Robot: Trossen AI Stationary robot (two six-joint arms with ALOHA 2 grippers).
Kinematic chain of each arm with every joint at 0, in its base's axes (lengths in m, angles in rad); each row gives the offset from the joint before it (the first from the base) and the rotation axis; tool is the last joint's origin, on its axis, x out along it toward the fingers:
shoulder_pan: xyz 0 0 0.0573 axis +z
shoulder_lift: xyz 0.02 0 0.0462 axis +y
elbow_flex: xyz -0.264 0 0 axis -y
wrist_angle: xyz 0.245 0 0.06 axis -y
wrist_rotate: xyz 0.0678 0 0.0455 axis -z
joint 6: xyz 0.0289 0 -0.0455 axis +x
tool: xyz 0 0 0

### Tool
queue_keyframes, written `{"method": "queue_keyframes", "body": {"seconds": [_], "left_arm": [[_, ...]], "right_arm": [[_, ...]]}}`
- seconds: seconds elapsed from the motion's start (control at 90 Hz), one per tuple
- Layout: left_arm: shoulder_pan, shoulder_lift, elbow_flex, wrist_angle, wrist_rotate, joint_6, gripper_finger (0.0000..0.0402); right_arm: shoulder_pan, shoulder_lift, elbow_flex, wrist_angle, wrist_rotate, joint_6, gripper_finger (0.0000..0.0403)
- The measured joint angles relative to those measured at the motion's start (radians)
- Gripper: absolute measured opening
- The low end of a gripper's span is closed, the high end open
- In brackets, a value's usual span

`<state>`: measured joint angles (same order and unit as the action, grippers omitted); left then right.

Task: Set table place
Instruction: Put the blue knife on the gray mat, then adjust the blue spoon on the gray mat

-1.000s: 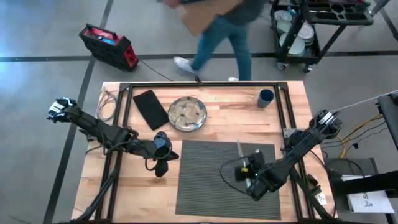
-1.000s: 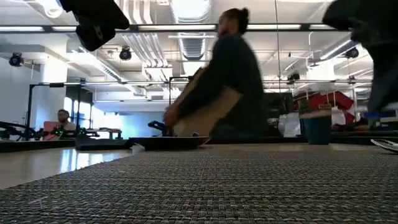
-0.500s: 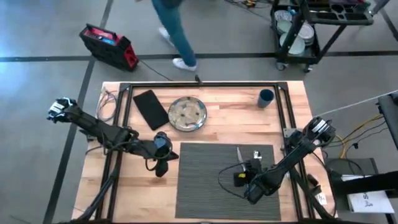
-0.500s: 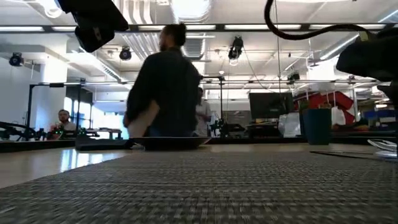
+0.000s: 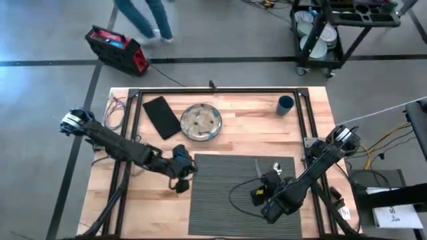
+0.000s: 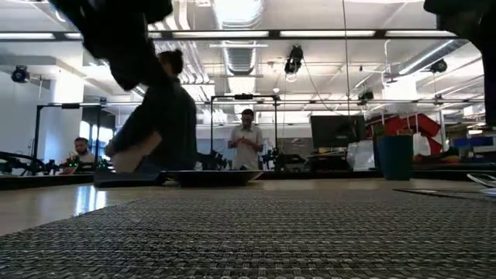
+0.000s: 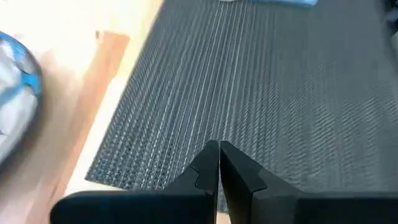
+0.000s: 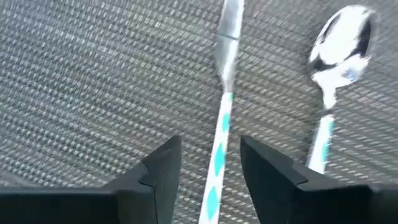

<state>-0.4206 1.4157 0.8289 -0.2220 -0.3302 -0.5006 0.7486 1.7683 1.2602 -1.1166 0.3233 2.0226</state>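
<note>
My right gripper (image 8: 202, 171) hangs spread over the knife (image 8: 222, 93) beside the spoon (image 8: 339, 43) on the placemat (image 5: 220, 193), cutlery laid right of centre, while my left gripper (image 7: 219, 165), pressed together, waits at the mat's left edge.

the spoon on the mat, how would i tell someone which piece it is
Start at the large dark grey ribbed placemat on the light wooden table and go to its right part, in front of the open right gripper. Two pieces of teal-and-white-handled cutlery lie there side by side. The spoon has the round shiny bowl; the knife beside it has a narrow flat blade.
</note>
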Motion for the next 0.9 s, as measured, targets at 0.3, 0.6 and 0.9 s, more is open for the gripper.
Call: {"method": "queue_keyframes", "body": {"seconds": [0.3, 0.6, 0.9], "left_arm": [[0.007, 0.309, 0.045, 0.075, 0.004, 0.067, 0.0000], [0.010, 0.340, 0.058, -0.185, 0.044, 0.022, 0.0000], [0.009, 0.264, 0.053, -0.253, 0.138, -0.015, 0.0000]], "right_arm": [[0.000, 0.000, -0.011, -0.034, 0.009, 0.007, 0.0128], [0.000, 0.000, -0.035, -0.030, 0.008, 0.020, 0.0093], [-0.007, -0.004, -0.115, -0.004, -0.058, 0.097, 0.0070]]}}
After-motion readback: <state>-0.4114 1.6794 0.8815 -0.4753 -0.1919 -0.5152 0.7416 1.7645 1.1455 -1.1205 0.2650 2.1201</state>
